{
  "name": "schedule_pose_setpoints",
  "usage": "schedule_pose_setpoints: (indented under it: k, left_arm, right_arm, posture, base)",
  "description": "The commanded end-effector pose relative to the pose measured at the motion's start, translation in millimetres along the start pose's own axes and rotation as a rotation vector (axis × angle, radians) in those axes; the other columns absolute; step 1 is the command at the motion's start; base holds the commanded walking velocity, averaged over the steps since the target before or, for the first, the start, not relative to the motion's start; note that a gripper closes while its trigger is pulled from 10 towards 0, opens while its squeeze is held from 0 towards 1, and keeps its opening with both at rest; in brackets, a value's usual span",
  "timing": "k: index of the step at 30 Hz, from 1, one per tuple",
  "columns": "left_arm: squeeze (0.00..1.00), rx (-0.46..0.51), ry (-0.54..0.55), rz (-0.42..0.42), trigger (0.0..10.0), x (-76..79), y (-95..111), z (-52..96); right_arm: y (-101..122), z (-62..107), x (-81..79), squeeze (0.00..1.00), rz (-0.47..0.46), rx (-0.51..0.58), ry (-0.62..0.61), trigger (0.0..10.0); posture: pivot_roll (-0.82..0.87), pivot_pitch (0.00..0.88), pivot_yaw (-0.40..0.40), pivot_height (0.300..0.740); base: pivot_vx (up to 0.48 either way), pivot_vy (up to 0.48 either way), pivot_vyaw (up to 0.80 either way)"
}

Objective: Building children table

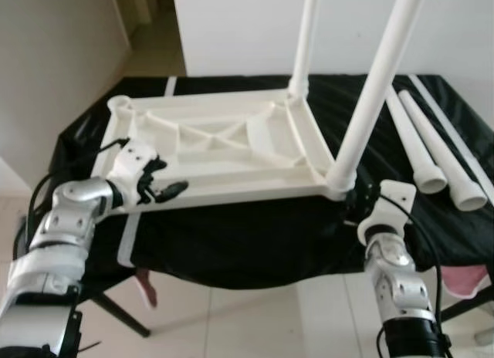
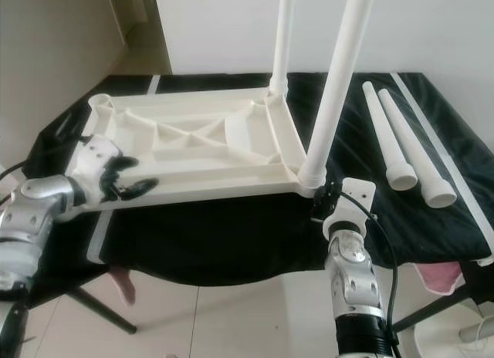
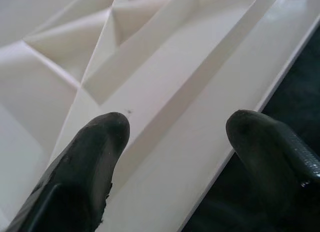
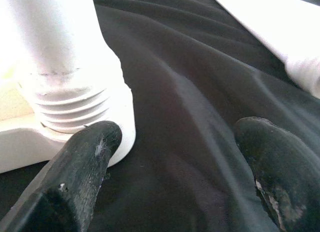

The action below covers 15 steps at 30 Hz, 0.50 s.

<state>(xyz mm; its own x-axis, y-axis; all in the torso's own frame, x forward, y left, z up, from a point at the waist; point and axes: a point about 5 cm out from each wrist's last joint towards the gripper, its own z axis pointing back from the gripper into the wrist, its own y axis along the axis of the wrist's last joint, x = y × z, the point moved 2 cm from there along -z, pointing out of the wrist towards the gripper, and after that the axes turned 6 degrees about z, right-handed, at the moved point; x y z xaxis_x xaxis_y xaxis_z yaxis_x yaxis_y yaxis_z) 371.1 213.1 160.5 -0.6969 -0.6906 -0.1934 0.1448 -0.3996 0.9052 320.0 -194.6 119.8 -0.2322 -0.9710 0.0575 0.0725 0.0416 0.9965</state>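
Note:
A white plastic tabletop [image 1: 224, 142] lies upside down on a table draped in black cloth [image 1: 255, 242]. Two white legs stand screwed into its right corners, the near leg [image 1: 370, 96] and the far leg [image 1: 305, 42]. Two loose legs [image 1: 432, 153] lie on the cloth to the right. My left gripper [image 1: 164, 180] is open at the tabletop's front left, one finger [image 3: 95, 152] over the ribbed underside and the other beyond the rim. My right gripper [image 1: 359, 200] is open at the base of the near leg, whose threaded collar [image 4: 75, 107] sits beside one finger [image 4: 85, 157].
A long white strip [image 1: 455, 134] lies along the cloth's right side. A white strap [image 1: 127, 238] hangs off the front left edge. Something pink [image 1: 463, 281] shows below the table's right end. A dark table leg [image 1: 116, 312] stands on the tiled floor.

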Motion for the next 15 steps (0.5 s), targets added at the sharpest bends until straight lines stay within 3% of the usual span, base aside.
schedule_pose_setpoints:
  k: [1,9,14,15]
  left_arm:
    - [0.00,-0.015,0.383,-0.008,10.0,-27.8,-7,5.2]
    - [0.00,-0.037,0.501,-0.017,10.0,-38.8,-10,9.6]
    - [0.00,-0.062,0.474,-0.016,10.0,-37.4,-15,7.0]
    - [0.00,-0.082,0.426,-0.017,10.0,-33.0,-19,3.7]
  right_arm:
    - [6,-1.9,-18.9,0.00,-0.016,0.013,0.081,10.0]
    - [13,-7.6,-28.4,0.00,-0.029,0.031,0.117,10.0]
    - [20,-12.3,-31.7,0.00,-0.038,0.049,0.122,10.0]
    - [23,-14.7,-32.9,0.00,-0.041,0.057,0.121,10.0]
  posture:
    - [-0.02,0.029,0.018,0.740]
    - [-0.02,0.030,0.022,0.740]
    - [-0.02,0.027,0.022,0.740]
    - [-0.01,0.026,0.020,0.740]
  base:
    - [0.000,0.000,0.00]
    - [0.000,0.000,0.00]
    - [0.000,0.000,0.00]
    - [0.000,0.000,0.00]
